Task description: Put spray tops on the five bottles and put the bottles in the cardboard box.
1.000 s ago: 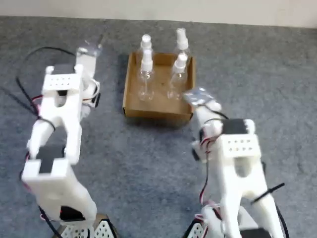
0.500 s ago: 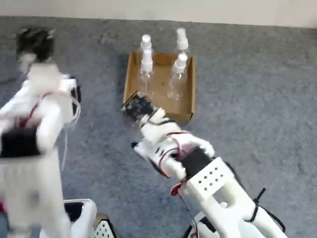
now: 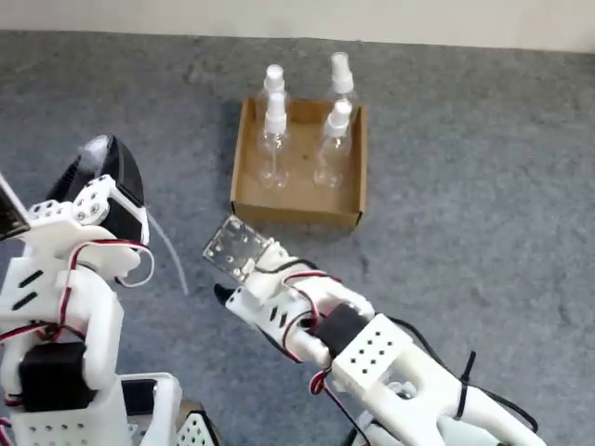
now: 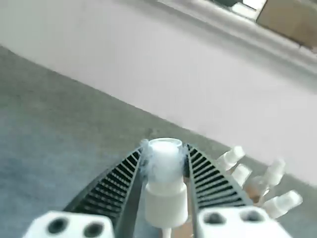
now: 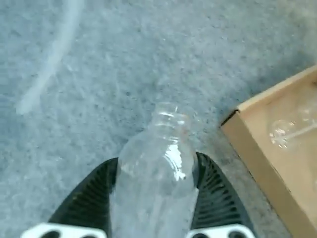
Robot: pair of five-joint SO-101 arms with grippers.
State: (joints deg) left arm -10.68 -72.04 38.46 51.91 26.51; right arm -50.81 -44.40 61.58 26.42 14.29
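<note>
Bottle (image 5: 157,148), uncapped, clamped in right gripper (image 5: 156,164), over table (image 3: 483,186) just beside near wall of cardboard box (image 3: 296,212); spray top (image 4: 165,193) pinched in left gripper (image 4: 163,156); four capped bottles (image 3: 275,130) upright in cardboard box, toward table's far edge.

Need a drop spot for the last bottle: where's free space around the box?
Free: near strip of the cardboard box, before its four bottles; carpet right of the box; carpet between box and left gripper. Crowded: off its near-left corner, where the right gripper holds the uncapped bottle.
</note>
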